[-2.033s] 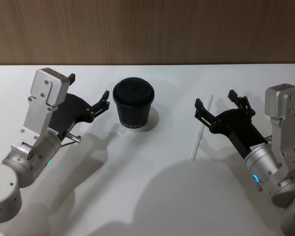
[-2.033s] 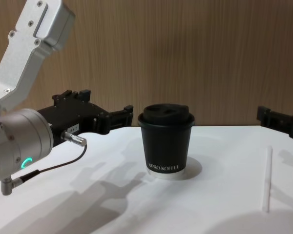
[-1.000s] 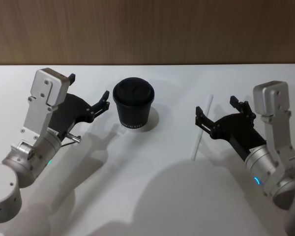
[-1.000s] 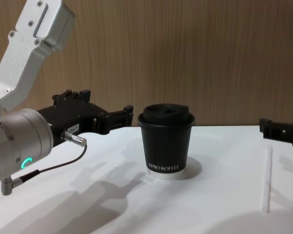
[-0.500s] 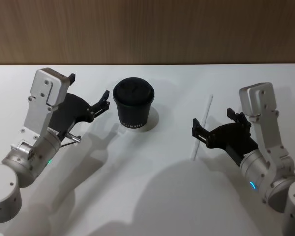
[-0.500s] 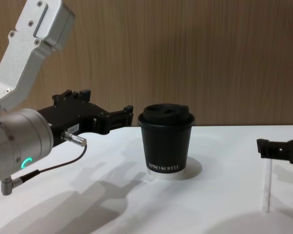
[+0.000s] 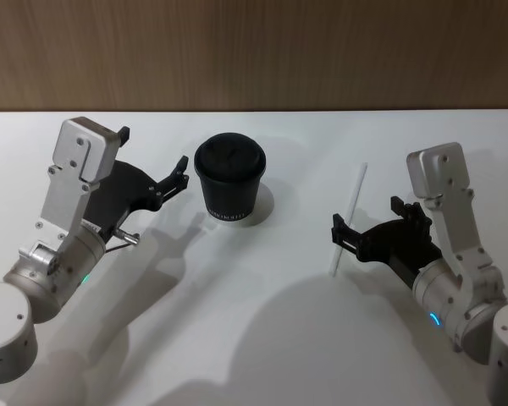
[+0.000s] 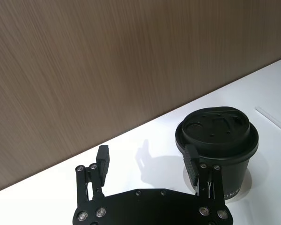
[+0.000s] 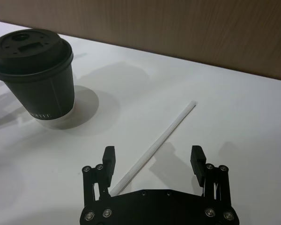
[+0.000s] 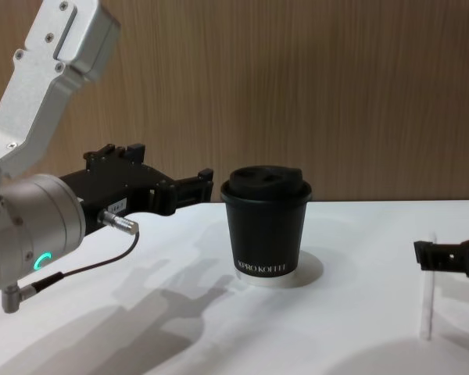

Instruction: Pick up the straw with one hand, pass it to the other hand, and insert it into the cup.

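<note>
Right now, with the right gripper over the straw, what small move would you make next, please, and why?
Probably lower the right gripper a little, then close it. Its fingers are open and straddle the white straw, which lies flat on the table, not yet gripped; its near end runs close to one finger. The left gripper waits open beside the coffee cup.

Plenty of room here. The table (image 7: 262, 330) is bare between the cup (image 7: 229, 182) and the straw (image 7: 349, 218), so that lane is wide open, and so is the whole near side. The tight spot is left of the cup: the left gripper (image 7: 152, 150), fingers spread, has one fingertip near the cup's side. The right gripper (image 7: 367, 214), also spread, straddles the straw's near part, though I can't tell how much clearance it has over the table. The wood wall (image 7: 254, 51) blocks the far edge.
</note>
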